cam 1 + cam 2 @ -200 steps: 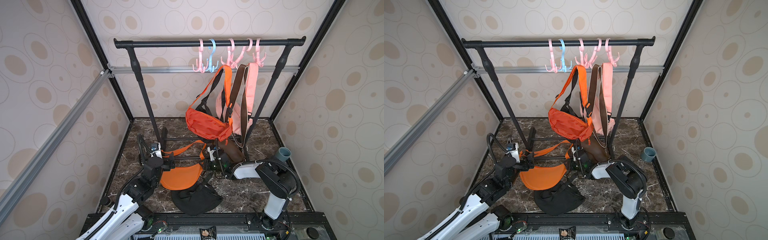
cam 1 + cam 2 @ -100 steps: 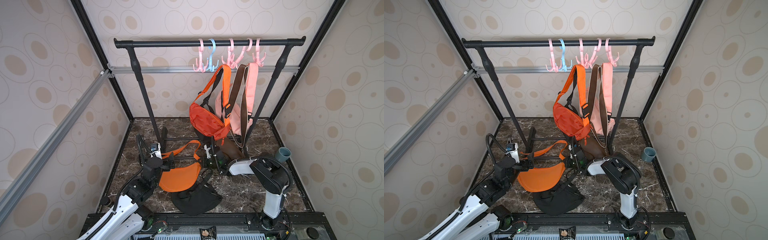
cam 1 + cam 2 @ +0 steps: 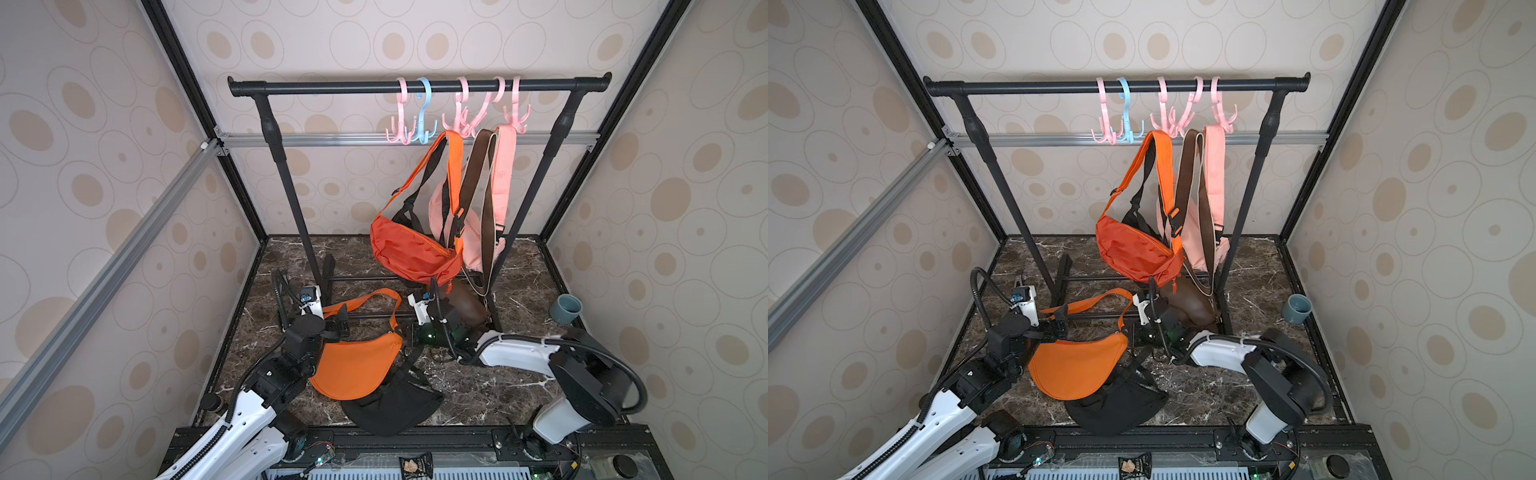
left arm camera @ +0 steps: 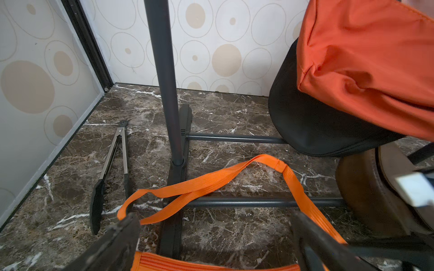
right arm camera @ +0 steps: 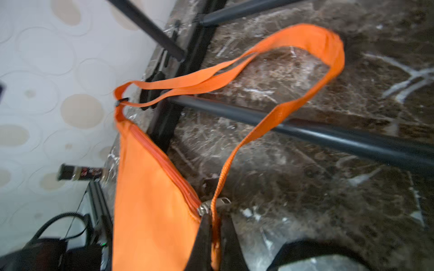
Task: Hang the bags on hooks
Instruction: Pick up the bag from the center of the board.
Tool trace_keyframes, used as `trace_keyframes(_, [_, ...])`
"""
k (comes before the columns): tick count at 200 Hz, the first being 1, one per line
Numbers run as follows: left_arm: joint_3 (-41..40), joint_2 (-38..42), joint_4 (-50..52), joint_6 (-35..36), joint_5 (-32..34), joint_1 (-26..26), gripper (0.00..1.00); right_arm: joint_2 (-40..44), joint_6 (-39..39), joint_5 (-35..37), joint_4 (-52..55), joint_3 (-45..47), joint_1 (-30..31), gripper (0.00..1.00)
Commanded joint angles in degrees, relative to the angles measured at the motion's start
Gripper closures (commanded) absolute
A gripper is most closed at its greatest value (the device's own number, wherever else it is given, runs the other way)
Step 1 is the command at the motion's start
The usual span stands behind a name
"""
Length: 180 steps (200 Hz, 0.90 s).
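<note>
Bags: two on floor point(image 3: 357, 368), four hanging point(image 3: 411, 249).

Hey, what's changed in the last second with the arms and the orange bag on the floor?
The right pincer has moved in to the end of the orange bag and shut on its strap beside the zipper pull. The hanging red-orange bag swung a little. The left pincer stays wide open at the bag's other end; the bag's held end has been raised.

Metal tongs point(image 4: 110, 173) on marble floor point(image 3: 498, 386); grey cup point(image 3: 565, 308), perhaps plastic
</note>
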State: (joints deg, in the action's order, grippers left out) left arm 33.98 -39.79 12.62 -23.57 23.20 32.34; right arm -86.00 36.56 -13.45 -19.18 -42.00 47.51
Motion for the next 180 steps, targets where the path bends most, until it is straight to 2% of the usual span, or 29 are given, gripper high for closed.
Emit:
trace_keyframes(1, [0.5, -2.9, -2.0, 1.3, -2.8, -0.7, 0.00, 7.0, -3.0, -4.4, 8.2, 3.1, 1.6, 1.00])
trace_keyframes(36, [3.6, -15.5, -3.0, 1.9, -10.5, -1.4, 0.00, 18.0, -6.9, -10.4, 13.1, 3.8, 2.3, 1.00])
trace_keyframes(57, [4.8, -20.1, -5.4, 1.2, -22.9, -1.8, 0.00, 22.2, -11.0, -14.8, 15.7, 1.5, 2.3, 1.00])
trace_keyframes(70, [4.1, -19.6, -8.3, -0.2, -27.1, -1.7, 0.00, 23.9, -13.5, -16.1, 19.0, -0.6, 2.3, 1.00])
trace_keyframes(80, [3.0, -18.1, -9.9, -0.7, -27.8, -1.8, 0.00, 24.8, -15.3, -17.7, 21.4, -2.1, 2.3, 1.00])
trace_keyframes(110, [2.2, -16.8, -5.4, 1.7, -20.4, -1.8, 0.00, 26.7, -20.0, -21.0, 27.7, -4.7, 2.3, 1.00])
trace_keyframes(124, [1.9, -17.4, -2.9, 3.6, -20.6, -1.8, 0.00, 27.6, -21.3, -20.2, 30.2, -5.4, 2.3, 1.00])
trace_keyframes(149, [-0.9, -18.6, -3.2, 5.5, -26.1, -0.9, 0.00, 29.4, -22.0, -20.2, 31.3, -6.4, 2.3, 1.00])
trace_keyframes(180, [-4.7, -12.9, -8.8, 6.4, -41.8, 2.0, 0.00, 31.5, -23.7, -20.3, 34.1, -8.2, 2.2, 1.00])
